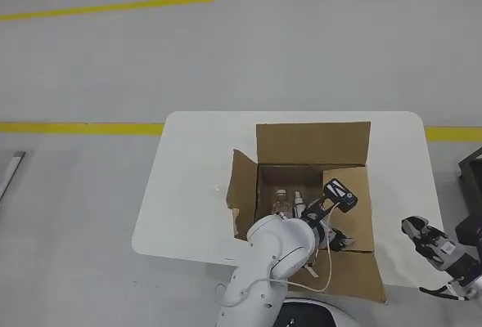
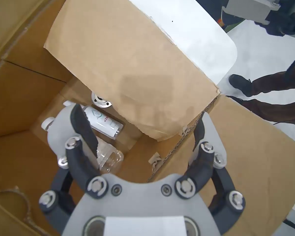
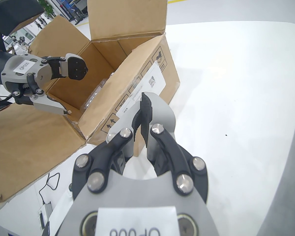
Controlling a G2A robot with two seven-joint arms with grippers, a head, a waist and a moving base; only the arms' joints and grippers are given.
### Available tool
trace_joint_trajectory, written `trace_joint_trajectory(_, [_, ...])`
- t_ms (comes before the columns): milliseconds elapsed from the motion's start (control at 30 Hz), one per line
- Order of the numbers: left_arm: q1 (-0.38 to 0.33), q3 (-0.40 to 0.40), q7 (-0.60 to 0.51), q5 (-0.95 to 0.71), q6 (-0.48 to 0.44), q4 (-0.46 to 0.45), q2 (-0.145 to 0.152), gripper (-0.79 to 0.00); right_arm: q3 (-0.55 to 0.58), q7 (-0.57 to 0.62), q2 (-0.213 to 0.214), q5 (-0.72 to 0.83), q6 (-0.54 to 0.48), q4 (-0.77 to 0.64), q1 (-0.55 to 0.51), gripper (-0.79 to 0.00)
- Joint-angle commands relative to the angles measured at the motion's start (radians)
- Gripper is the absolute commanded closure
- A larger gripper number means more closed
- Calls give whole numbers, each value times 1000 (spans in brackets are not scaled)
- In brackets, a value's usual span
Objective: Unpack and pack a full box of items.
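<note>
**Cardboard box open on the table, left hand spread above it**

Cardboard box (image 1: pixel 313 143) sits on the white table (image 1: pixel 191 180) with its right flap folded inward over the opening and the other flaps folded outward. Down on its floor I can see a white labelled bottle (image 2: pixel 104 124) lying on its side; a clear plastic container (image 2: pixel 110 158) lies just beside it, and a small round metal flanged fitting (image 2: pixel 100 100) sits next to the bottle's far end, partly hidden by a flap.

My left gripper (image 1: pixel 335 219) hangs over the box's opening, towards its right side; the fingers are spread wide with nothing between them, and it touches none of the items.

My right gripper (image 3: pixel 143 104) sits out over the table's right edge, apart from the box; its two pads are pressed together and I see nothing caught in them.
</note>
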Motion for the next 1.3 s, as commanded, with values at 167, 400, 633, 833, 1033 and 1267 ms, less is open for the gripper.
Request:
trace_joint_trajectory(167, [9,-3,24,-17,11,6,1,-785,-55,15,-4,-45,13,22,33,0])
trace_joint_trajectory(400, [-13,-52,113,-270,26,100,2,-785,-116,4,-9,-97,21,76,86,0])
trace_joint_trajectory(633, [-39,-144,147,-558,54,208,10,-785,-183,-10,-15,-155,31,124,135,0])
trace_joint_trajectory(833, [-57,-204,162,-712,70,301,24,-785,-211,-25,-18,-192,31,136,142,0])
trace_joint_trajectory(1033, [-83,-213,179,-763,83,369,36,-785,-219,-27,-18,-203,31,143,148,0])
trace_joint_trajectory(1267, [-102,-209,206,-759,97,381,52,-785,-224,-23,-19,-203,33,144,151,0])
